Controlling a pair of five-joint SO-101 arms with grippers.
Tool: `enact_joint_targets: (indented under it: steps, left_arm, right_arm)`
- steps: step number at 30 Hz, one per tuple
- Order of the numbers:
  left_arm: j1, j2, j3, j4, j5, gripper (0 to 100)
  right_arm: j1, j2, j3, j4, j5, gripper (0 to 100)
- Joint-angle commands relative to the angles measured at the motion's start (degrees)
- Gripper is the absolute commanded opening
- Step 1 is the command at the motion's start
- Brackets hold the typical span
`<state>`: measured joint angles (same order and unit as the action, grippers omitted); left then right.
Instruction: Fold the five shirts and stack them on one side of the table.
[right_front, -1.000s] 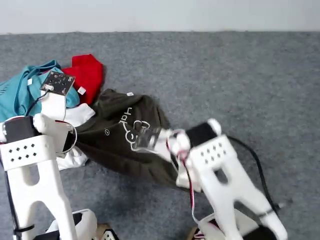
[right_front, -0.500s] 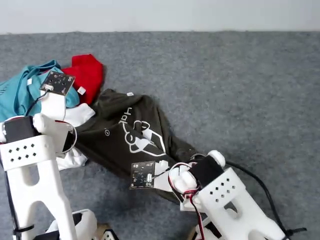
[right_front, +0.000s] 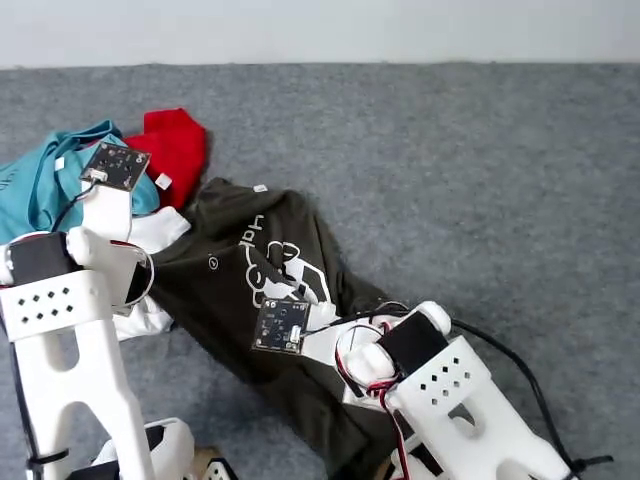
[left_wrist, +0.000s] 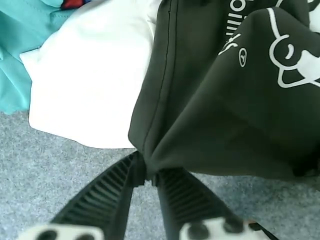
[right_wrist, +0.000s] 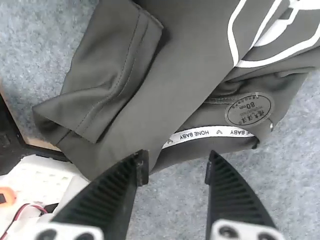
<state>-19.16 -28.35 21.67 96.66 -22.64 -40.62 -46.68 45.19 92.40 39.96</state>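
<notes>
**Pinching on one side, spread wide on the other**

My left pincer (left_wrist: 146, 172) is clamped on the dark olive shirt (left_wrist: 225, 115). Both ribbed fingers (left_wrist: 107, 192) meet on a gathered fold of its edge, and the cloth fans out from that pinch. The white shirt (left_wrist: 90, 75) lies just beside the fold, touching the dark one along a stitched seam. The teal shirt (left_wrist: 15, 60) lies past the white one. The grey desk (left_wrist: 50, 160) shows under my fingers.

My right pincer (right_wrist: 175, 160) stands apart, with nothing between its fingers. One fingertip is over the edge of the dark olive shirt, by a folded sleeve (right_wrist: 110, 85). The other is over bare desk close to the collar, where a white neck tape (right_wrist: 215, 132) and a round label (right_wrist: 248, 108) show. I cannot tell whether either tip touches the cloth.

In the high view, the dark olive shirt sprawls crumpled across the middle of the desk with its white cartoon print (right_front: 275, 275) facing up. It runs from my left arm (right_front: 70, 300) down toward the near edge beside my right arm (right_front: 440, 380). The teal shirt and the red shirt (right_front: 175, 145) are bunched at the far left, touching each other. The white shirt sits between them and the dark one, partly under my left arm. All four shirts I can see lie loose and unfolded.
</notes>
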Motion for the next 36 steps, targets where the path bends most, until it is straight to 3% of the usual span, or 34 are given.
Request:
enact_joint_targets:
  steps: [1,7,13,21,36]
  left_arm:
    - [-0.18,-1.58,-0.22,-0.62,-0.97,1]
    - [-0.18,-1.58,-0.13,-0.62,-0.97,1]
    - [-0.18,-1.58,-0.13,-0.62,-0.79,1]
    - [-0.18,-1.58,-0.13,-0.53,-0.53,1]
    - [-0.18,-1.58,-0.13,-0.44,-0.53,1]
  right_arm:
    - [-3.12,-0.22,2.99,-1.10,-0.62,18.3]
    - [-13.49,-0.22,7.65,-2.42,-1.23,18.0]
    - [-17.89,-0.22,14.07,-9.89,-6.77,18.0]
    - [-23.69,0.48,15.56,-11.82,-7.12,18.0]
    - [-18.51,25.19,15.56,-21.58,-7.21,18.0]
